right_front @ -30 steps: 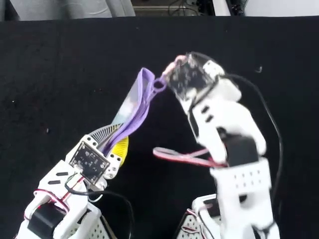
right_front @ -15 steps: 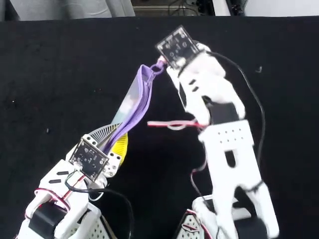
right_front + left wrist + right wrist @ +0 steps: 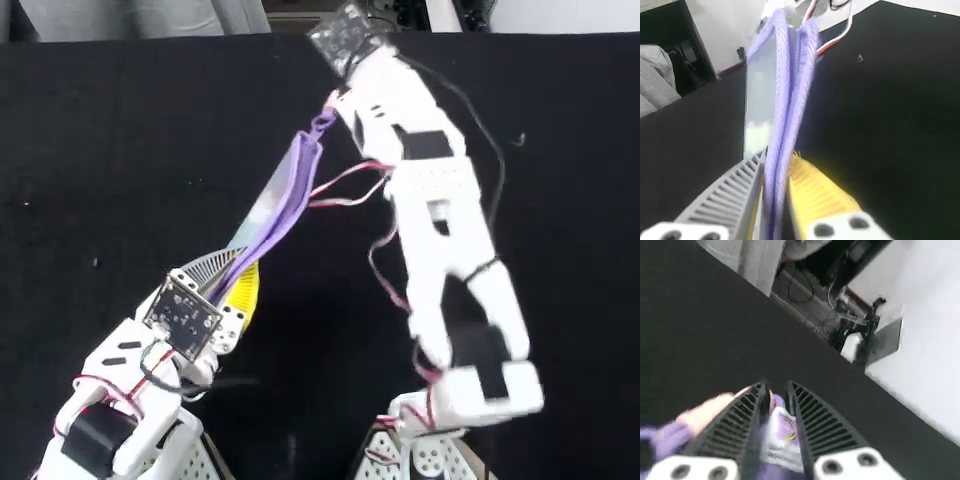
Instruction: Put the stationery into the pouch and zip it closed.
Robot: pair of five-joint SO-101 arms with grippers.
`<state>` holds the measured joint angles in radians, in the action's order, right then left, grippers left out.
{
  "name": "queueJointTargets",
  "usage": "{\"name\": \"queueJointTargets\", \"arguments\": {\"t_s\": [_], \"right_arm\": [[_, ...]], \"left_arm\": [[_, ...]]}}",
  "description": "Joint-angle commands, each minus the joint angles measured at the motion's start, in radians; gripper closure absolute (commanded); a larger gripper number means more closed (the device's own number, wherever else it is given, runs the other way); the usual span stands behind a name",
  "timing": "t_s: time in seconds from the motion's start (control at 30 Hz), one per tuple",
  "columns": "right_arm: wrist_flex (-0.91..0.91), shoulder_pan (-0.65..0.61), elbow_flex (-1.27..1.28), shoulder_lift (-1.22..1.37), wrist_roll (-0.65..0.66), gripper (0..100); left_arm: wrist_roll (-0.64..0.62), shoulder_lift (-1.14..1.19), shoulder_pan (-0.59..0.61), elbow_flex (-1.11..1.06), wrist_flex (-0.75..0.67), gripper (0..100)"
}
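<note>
A purple pouch (image 3: 279, 212) with a pale clear side hangs stretched in the air between my two grippers. My left gripper (image 3: 232, 282), one grey finger and one yellow finger, is shut on the pouch's near end (image 3: 774, 200). My right gripper (image 3: 375, 74) is shut on the zipper pull (image 3: 780, 426) at the pouch's far end, close to the table's back edge. The purple zipper tape (image 3: 790, 100) runs up from the left fingers toward the right arm. I cannot tell whether any stationery is inside.
The black table (image 3: 120, 160) lies bare around both arms. Red and white cables (image 3: 345, 180) hang loose from the right arm beside the pouch. Beyond the table's back edge are a person's legs in grey trousers and dark equipment (image 3: 850, 330).
The right arm has stretched far back toward the table's rear, dragging the zipper pull with it. The pouch is now pulled longer and straighter. The left gripper has held its place.
</note>
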<state>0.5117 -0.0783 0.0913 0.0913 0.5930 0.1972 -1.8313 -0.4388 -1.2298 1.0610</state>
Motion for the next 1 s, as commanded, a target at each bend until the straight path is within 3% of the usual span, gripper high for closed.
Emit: {"name": "queueJointTargets", "arguments": {"t_s": [0.0, 0.43, 0.7, 0.8, 0.87, 0.97], "right_arm": [[-0.041, 0.146, -0.165, 0.193, -0.046, 98.7], [0.155, 0.161, -0.372, 0.272, -0.091, 98.4], [0.407, 0.184, -0.498, 0.05, -0.318, 98.2], [0.471, 0.184, -0.504, -0.031, -0.368, 93.3], [0.489, 0.184, -0.504, -0.07, -0.399, 88.1], [0.506, 0.184, -0.496, -0.104, -0.399, 83.3]], "left_arm": [[-0.015, 0.005, 0.019, -0.015, 0.043, 97], [-0.015, 0.005, 0.021, -0.025, 0.034, 97], [-0.017, 0.006, 0.033, -0.091, -0.124, 97], [-0.057, 0.009, 0.033, -0.091, -0.166, 97], [-0.071, 0.011, 0.033, -0.091, -0.172, 93], [-0.078, 0.012, 0.035, -0.096, -0.167, 80]]}}
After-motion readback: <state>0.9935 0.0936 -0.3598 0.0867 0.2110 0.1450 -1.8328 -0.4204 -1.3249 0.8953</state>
